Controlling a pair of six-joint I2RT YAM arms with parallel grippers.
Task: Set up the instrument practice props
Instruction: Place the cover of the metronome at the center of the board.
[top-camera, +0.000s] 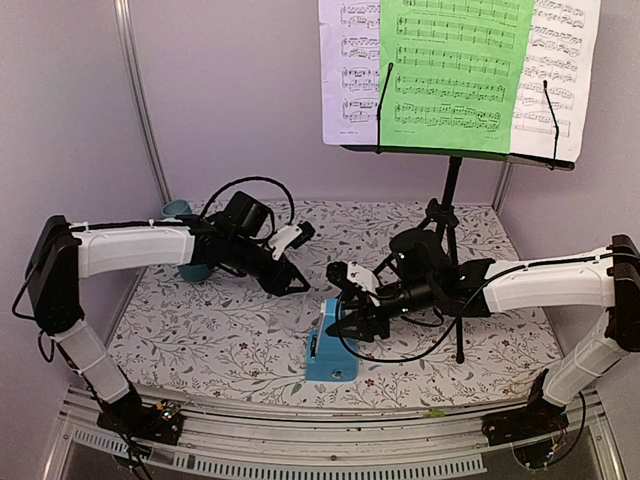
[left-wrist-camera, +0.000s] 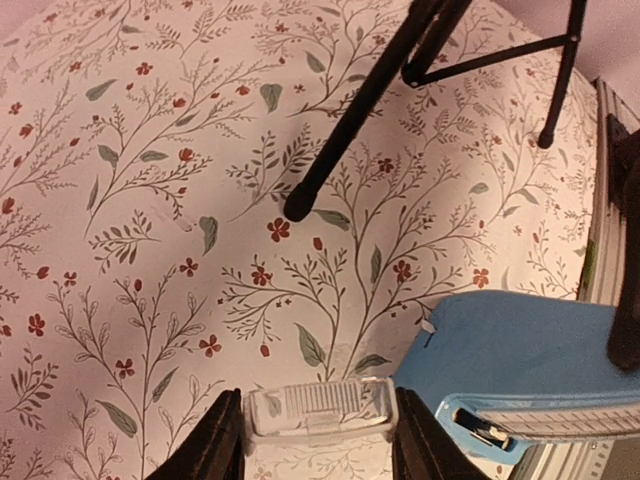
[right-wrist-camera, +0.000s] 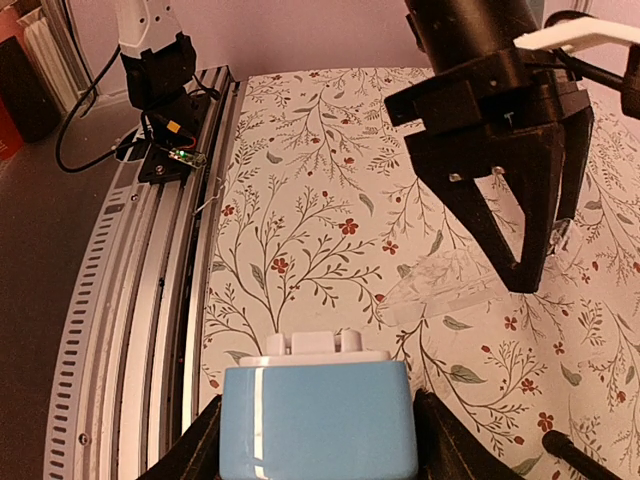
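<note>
right gripper (right-wrist-camera: 318, 445) was clamped on the blue metronome (right-wrist-camera: 318, 415), top end between its fingers | left gripper (left-wrist-camera: 318, 440) was closed on a clear plastic piece (left-wrist-camera: 318, 408), just beside the metronome

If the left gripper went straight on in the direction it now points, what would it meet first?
Most likely the flowered table cover, just ahead of the clear plastic piece in the left gripper. The blue metronome lies to one side and the stand's foot farther on; depth is uncertain.
</note>
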